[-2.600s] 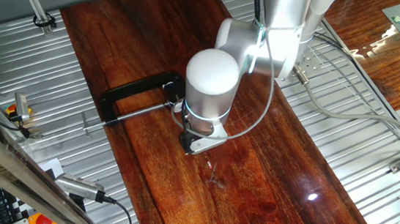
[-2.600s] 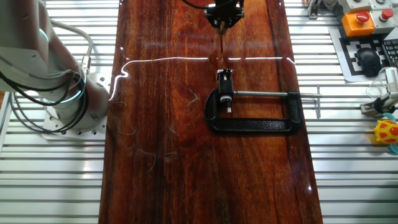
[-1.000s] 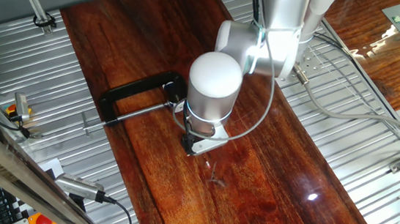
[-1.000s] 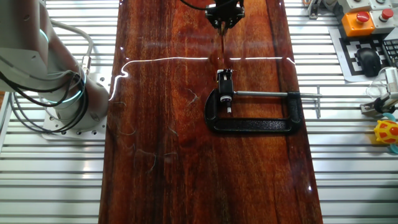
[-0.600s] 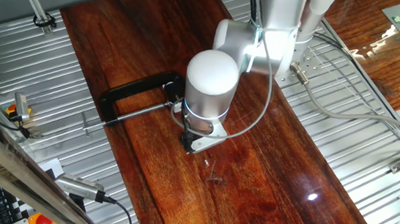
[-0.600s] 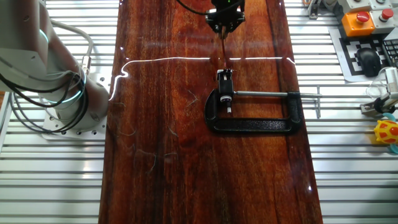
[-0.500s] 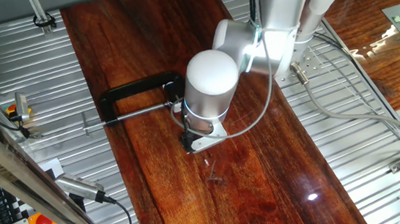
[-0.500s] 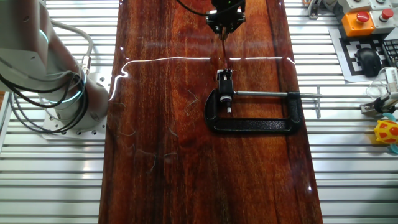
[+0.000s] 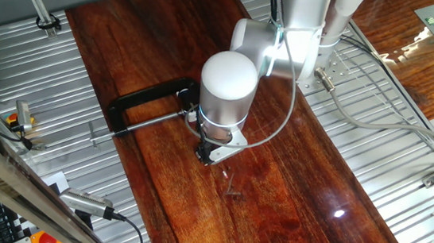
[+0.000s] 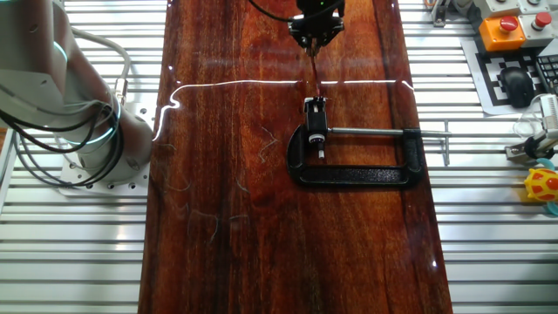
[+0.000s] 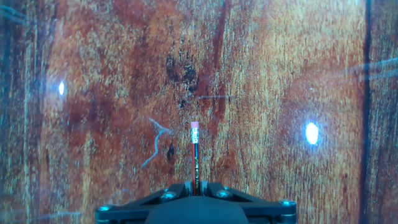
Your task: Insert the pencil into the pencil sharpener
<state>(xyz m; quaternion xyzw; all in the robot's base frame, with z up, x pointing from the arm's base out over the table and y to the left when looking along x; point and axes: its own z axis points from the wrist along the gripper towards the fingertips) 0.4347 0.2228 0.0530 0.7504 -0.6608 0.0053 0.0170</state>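
Observation:
My gripper (image 11: pixel 196 186) is shut on the pencil (image 11: pixel 195 155), a thin dark stick that points straight out from the fingers with its pink eraser end toward the wood. In the other fixed view the gripper (image 10: pixel 312 37) is at the far end of the board, and the pencil (image 10: pixel 313 65) reaches down toward the pencil sharpener (image 10: pixel 315 106), a small, mostly black block held in the black clamp (image 10: pixel 357 178). In one fixed view the white hand hides the sharpener, and the gripper (image 9: pixel 214 156) hangs just right of the clamp (image 9: pixel 143 102).
The clamp's long screw rod (image 10: pixel 384 132) sticks out toward the board's right edge. The red-brown board (image 10: pixel 227 218) lies on a ribbed metal table. The arm's base (image 10: pixel 96 148) stands at its left. Cables and a controller box (image 10: pixel 506 30) lie beside the board.
The hand has shifted slightly toward the clamp with the pencil still in its grip. The clamp and sharpener have not moved.

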